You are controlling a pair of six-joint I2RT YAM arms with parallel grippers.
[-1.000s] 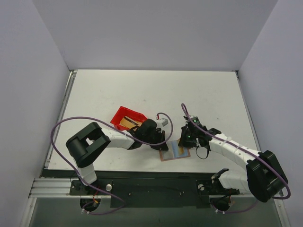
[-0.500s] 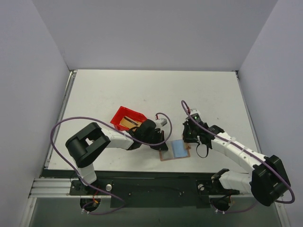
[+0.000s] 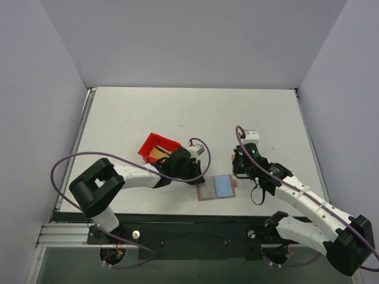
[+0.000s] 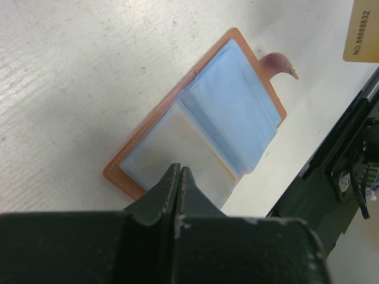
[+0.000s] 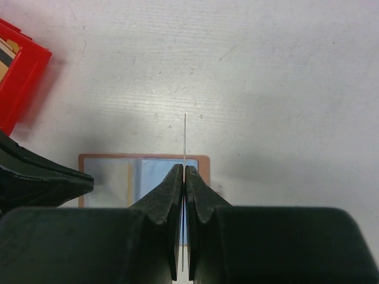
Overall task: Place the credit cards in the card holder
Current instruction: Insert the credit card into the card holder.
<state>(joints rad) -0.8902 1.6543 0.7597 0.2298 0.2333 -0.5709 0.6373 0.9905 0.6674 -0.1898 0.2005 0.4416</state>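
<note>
Left claw (image 4: 179,173) is fully closed, tips down on the tan pocket at the left end of the card holder (image 4: 204,127). I can't tell if it's pinching the sleeve or just pressing. Right claw (image 5: 184,171) is clamped tight on one credit card (image 5: 185,133). The card is held on edge, a thin line past the tips at the holder's right end. Contact with the holder is unclear.

The holder lies open and flat on the scuffed white surface (image 3: 266,118) between the claws. It has a stitched brown border, a tan pocket, light blue clear sleeves and a clasp tab (image 4: 279,62) sticking out. The card face is gold with a printed number.

Further back on the left is a red plastic bin (image 3: 146,149) with more cards (image 3: 156,152) inside.
</note>
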